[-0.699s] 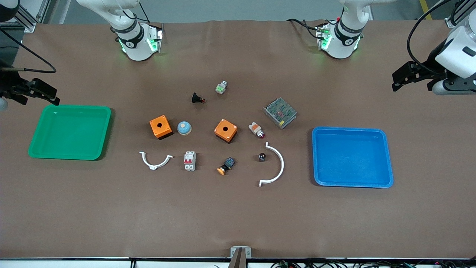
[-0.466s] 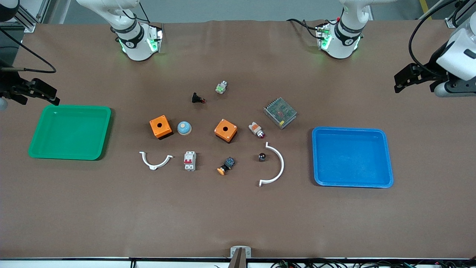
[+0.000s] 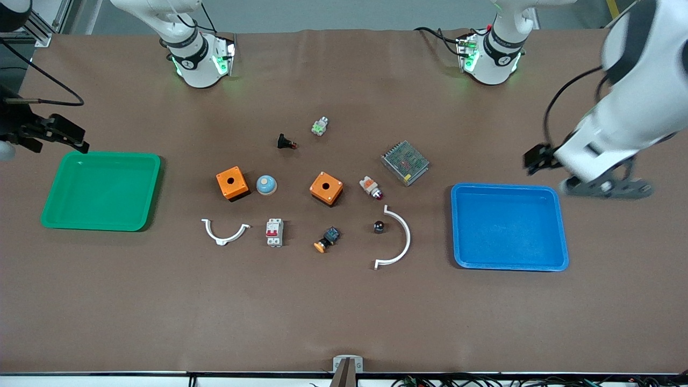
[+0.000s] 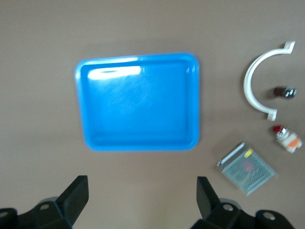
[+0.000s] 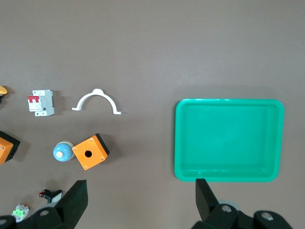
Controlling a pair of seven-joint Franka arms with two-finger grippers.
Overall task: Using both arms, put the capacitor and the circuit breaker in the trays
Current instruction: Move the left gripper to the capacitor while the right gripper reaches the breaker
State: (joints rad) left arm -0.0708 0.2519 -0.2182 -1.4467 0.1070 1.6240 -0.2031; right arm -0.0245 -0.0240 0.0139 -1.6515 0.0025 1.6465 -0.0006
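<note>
The capacitor (image 3: 379,227), a tiny black cylinder with a silvery spot, lies inside the curve of a white bracket (image 3: 400,239). It also shows in the left wrist view (image 4: 284,92). The circuit breaker (image 3: 274,232), a white block with red toggles, lies near the table's middle and shows in the right wrist view (image 5: 41,102). My left gripper (image 3: 537,159) is open and empty in the air, by the blue tray's (image 3: 508,228) rim toward the arms' bases. My right gripper (image 3: 59,135) is open and empty above the table beside the green tray (image 3: 102,191).
Two orange boxes (image 3: 232,183) (image 3: 326,188), a blue dome button (image 3: 266,185), a smaller white bracket (image 3: 224,232), a black-and-blue button with orange cap (image 3: 327,240), a white-and-orange part (image 3: 370,187), a metal mesh unit (image 3: 405,162), a black red-tipped part (image 3: 285,142) and a green-white part (image 3: 320,126) lie mid-table.
My left arm has swung in from the table's end, bringing its gripper toward the blue tray. The right arm has barely moved. No object has moved.
</note>
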